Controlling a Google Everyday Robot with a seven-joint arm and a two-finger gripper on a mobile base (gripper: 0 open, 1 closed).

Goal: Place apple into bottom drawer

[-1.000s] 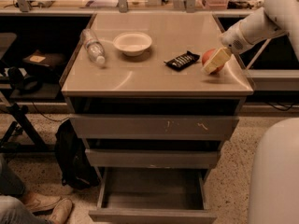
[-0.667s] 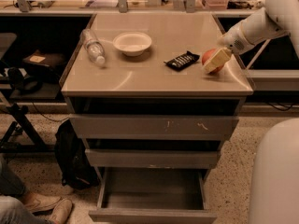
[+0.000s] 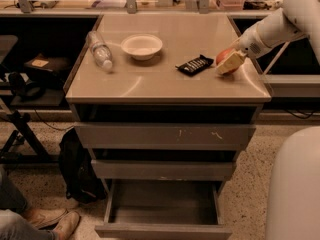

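Grasp step: the gripper (image 3: 231,62) is clamping onto the apple (image 3: 222,56) at the right edge of the cabinet top (image 3: 160,81).
Its pale fingers are hugging the fruit, which is sitting just right of the black snack packet (image 3: 195,64). The next move is looking like a clean lift, then a long descent to the bottom drawer (image 3: 162,230) (already gaping open, down near the floor). Compared with a second ago, hardly anything is shifting.

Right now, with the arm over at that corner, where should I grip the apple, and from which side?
Take the apple across its round middle, coming in from the picture's right edge of the cabinet top, where the gripper is now, right against it. The apple has no handle or flat face to favour, and the dark packet lies close on the opposite side.
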